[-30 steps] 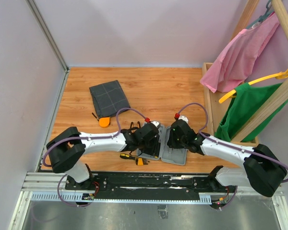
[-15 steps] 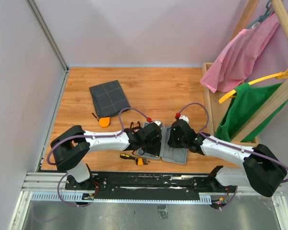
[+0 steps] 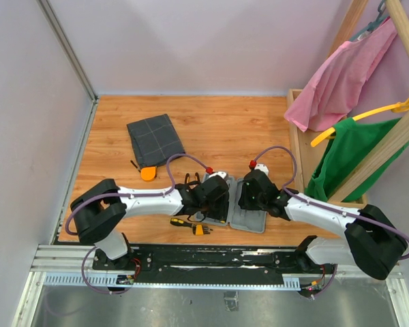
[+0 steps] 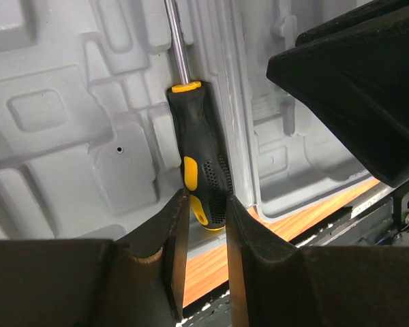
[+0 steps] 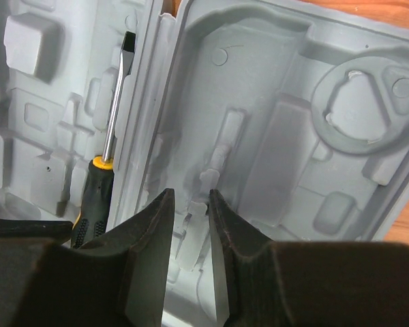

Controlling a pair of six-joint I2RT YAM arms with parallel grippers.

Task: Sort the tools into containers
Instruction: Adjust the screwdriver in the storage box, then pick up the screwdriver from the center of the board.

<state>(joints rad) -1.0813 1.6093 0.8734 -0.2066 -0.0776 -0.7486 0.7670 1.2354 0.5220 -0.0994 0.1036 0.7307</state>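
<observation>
Case (image 3: 251, 222) lies open and flat at near edge of table (image 3: 225, 126), just ahead of black rail (image 3: 211, 257), its halves side by side w/ hinge ridge btwn. Both wrists crowd over it: L gripper (image 4: 204, 199) over left half, R gripper (image 5: 189, 197) over right half by the hinge. Heads sit close together, little room btwn them.

One screwdriver (image 4: 199, 146) lies in left half, right against the hinge ridge, yellow-black handle toward the rail side. L fingers (image 4: 172, 238) stand a narrow gap apart w/ the handle butt showing in the gap; can't tell if pads bite it or hang above. R fingers (image 5: 150, 238) are also a narrow gap apart over right half's moulding. A small rib shows in that gap, can't tell if pinched. Round recess (image 5: 358, 102) sits further along that half.

Just left of case, by near edge: 2nd screwdriver (image 3: 180, 222) w/ orange bit holder (image 3: 199, 229) at its end. Further left and back: round orange piece (image 3: 147, 173) at near corner of pouch (image 3: 155, 139). Open wood across mid and far side. Side wall hems the left. Wooden rack (image 3: 296, 143) w/ pink cloth (image 3: 341, 75) and green cloth (image 3: 347, 160) hems the right, close to R arm.
</observation>
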